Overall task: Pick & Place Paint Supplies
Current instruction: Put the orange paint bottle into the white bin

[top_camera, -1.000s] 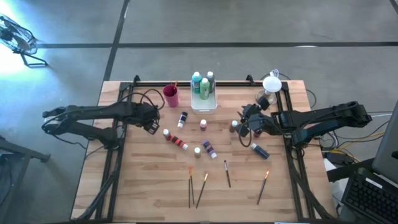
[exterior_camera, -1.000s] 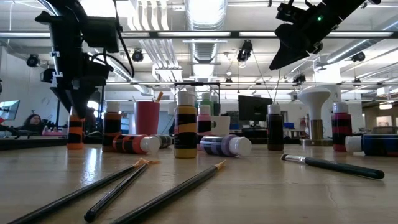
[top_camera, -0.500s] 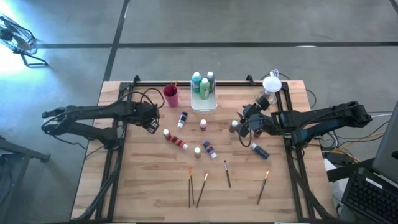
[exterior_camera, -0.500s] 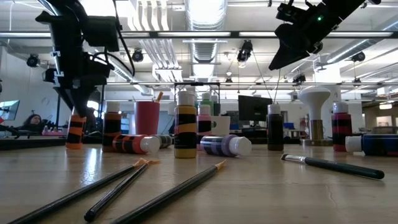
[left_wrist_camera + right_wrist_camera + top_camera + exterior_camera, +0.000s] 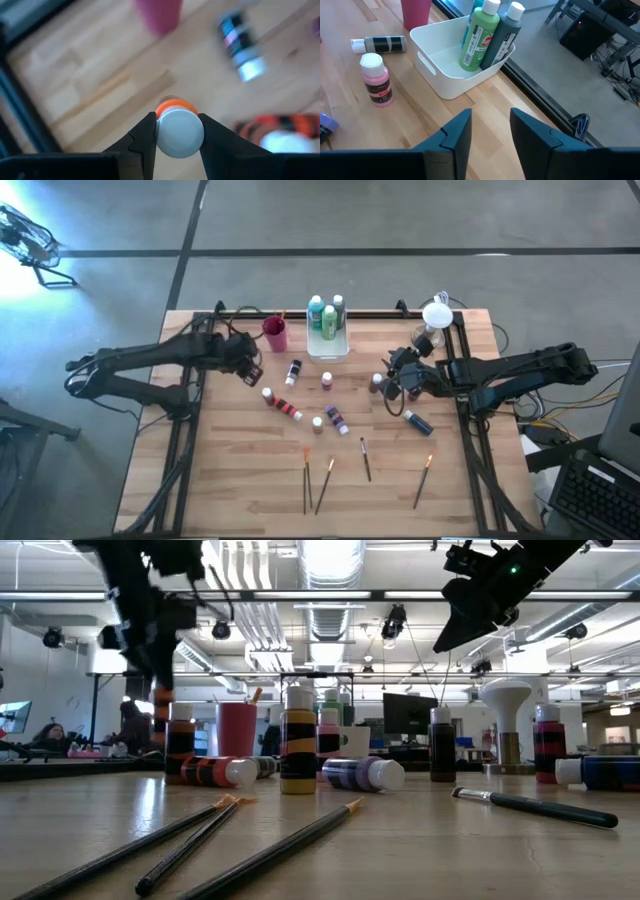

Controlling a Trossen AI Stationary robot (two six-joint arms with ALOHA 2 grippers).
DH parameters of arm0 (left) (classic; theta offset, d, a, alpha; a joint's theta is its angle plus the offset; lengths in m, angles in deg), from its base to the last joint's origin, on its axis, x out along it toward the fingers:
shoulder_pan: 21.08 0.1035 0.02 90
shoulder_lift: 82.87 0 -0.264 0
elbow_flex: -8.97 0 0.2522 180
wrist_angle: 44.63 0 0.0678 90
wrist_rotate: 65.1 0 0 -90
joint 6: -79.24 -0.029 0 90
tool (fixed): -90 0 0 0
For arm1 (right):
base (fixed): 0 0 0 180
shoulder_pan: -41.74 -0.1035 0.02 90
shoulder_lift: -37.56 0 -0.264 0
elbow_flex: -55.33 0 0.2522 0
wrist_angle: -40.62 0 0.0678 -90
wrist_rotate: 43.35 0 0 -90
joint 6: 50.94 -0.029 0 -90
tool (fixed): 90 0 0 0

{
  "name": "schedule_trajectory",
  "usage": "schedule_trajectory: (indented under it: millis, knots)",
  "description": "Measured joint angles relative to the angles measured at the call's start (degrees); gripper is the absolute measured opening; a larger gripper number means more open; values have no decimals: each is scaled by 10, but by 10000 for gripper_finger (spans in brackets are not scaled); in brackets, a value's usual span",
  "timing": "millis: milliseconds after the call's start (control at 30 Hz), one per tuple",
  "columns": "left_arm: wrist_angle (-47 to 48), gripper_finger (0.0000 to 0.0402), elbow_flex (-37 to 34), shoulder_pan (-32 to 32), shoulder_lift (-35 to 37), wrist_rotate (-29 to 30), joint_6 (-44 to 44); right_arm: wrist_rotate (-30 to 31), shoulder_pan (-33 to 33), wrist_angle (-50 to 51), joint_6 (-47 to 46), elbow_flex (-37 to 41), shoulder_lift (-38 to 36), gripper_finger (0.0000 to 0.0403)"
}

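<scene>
**Orange paint bottle held up by the left gripper**

Orange and white show between the dark fingers of the left gripper (image 5: 175, 137). It is pinching a small orange bottle (image 5: 175, 131) with a white cap. The low view shows this bottle in the air, above the wooden table (image 5: 230, 470). From above, the left gripper sits near the magenta cup (image 5: 274, 333), on its left side.

The right gripper (image 5: 490, 131) hangs over the right part of the table with its fingers apart. Nothing is between them. It is near the white tray (image 5: 451, 70), which stands at the back edge of the table just right of the cup. In the tray stand a green bottle (image 5: 481, 33) and a dark teal bottle (image 5: 504, 35), both upright and leaning a little on each other. A pink bottle (image 5: 376, 80) stands on the wood just beside the tray, and a black bottle (image 5: 381, 44) lies on its side near it.

More small bottles are spread over the middle of the table, some standing and some lying down. A red one (image 5: 288, 409) and a purple one (image 5: 336, 418) lie flat. A blue bottle (image 5: 418, 422) lies flat near the right arm.

Five paintbrushes (image 5: 366, 460) lie on the front part of the table, well apart from the tray. Two of them lie close together on the left.
</scene>
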Motion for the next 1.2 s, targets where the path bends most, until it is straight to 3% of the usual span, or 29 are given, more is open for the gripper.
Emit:
schedule_trajectory:
  millis: [333,567,733,967,1200]
  knots:
    - [-184,119,107,0,-7,-37,-111,0,0,0,-2,0,0,130]
    - [-296,119,151,1,-65,-50,-189,0,0,0,-2,0,0,153]
    - [-295,119,215,18,-153,-50,-229,0,0,0,-2,0,0,165]
    - [-205,119,325,57,-276,-53,-244,0,0,5,-2,4,0,176]
    - [-195,119,355,78,-348,-54,-255,-1,0,5,-11,20,0,164]
